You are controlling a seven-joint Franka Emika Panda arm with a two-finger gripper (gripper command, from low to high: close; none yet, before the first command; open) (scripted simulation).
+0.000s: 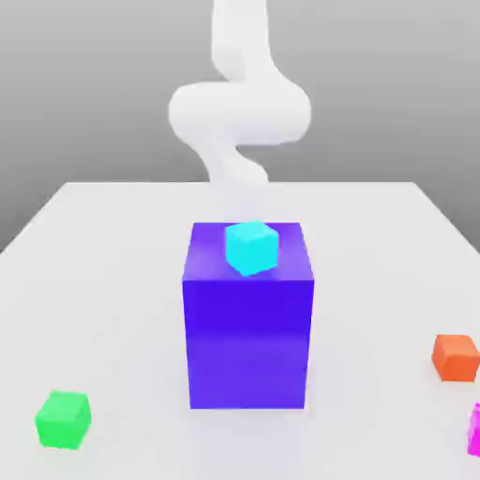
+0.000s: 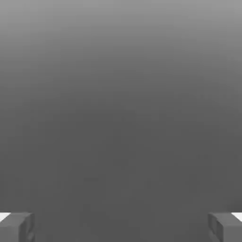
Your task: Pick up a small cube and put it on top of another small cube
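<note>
"Magenta-pink plain small cube [image 1: 475,431]: where is it?"

"At the exterior view's right edge, low down on the white desk [image 1: 94,281], partly cut off by the picture's border. Its long axis can't be told."

"And the hand?"

"Its two fingers stand wide apart, with nothing between them; that is the robot hand [image 2: 121,228] as the hand view has it. In the exterior view, the white jointed arm [image 1: 240,112] comes down beyond the large blue-violet block [image 1: 247,342]. So the cube lies toward the viewer and to the exterior view's right of the arm. With only one arm, the reach falls to it."

"What stands around or between?"

"The block is in the middle, with a small bright cyan cube [image 1: 251,247] resting on its top. A small orange cube [image 1: 456,358] is near the magenta one, just beyond it. A small green cube [image 1: 64,420] sits well apart, at the exterior view's left."

"The coming move?"

"Probably the approach, before any grasp. I'd judge it should pass clear of the block, then come down without knocking the orange neighbour. Which cube will be the base is unclear."
</note>
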